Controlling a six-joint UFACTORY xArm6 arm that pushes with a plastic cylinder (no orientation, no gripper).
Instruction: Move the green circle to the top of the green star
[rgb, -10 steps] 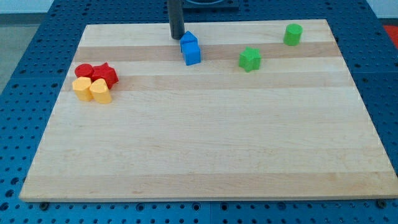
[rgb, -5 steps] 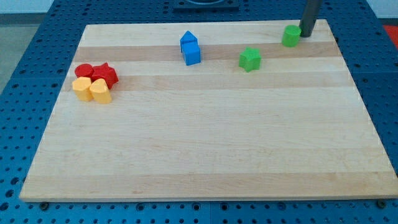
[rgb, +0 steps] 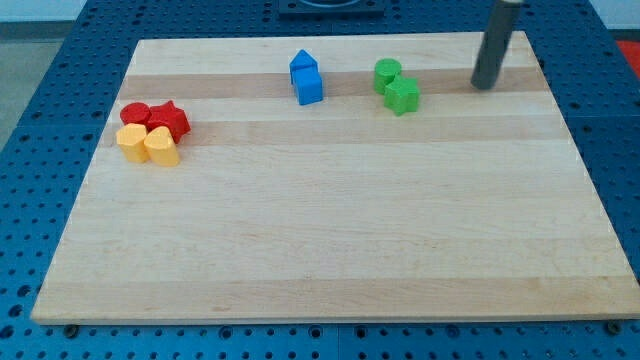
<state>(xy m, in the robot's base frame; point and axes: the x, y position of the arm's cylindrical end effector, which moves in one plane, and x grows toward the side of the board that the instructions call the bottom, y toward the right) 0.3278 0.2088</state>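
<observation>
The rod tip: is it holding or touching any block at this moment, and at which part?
Nothing is held. My tip stands apart, to the view's right of the green circle and green star.

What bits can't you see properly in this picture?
- Rod's upper part: cut off by the view's top edge; only the lower part and my tip show.
- Green circle and green star: whether they touch is too small to tell.
- Red blocks and yellow blocks: packed together, so their hidden sides and some shapes are unclear.
- Board's underside: hidden.
</observation>
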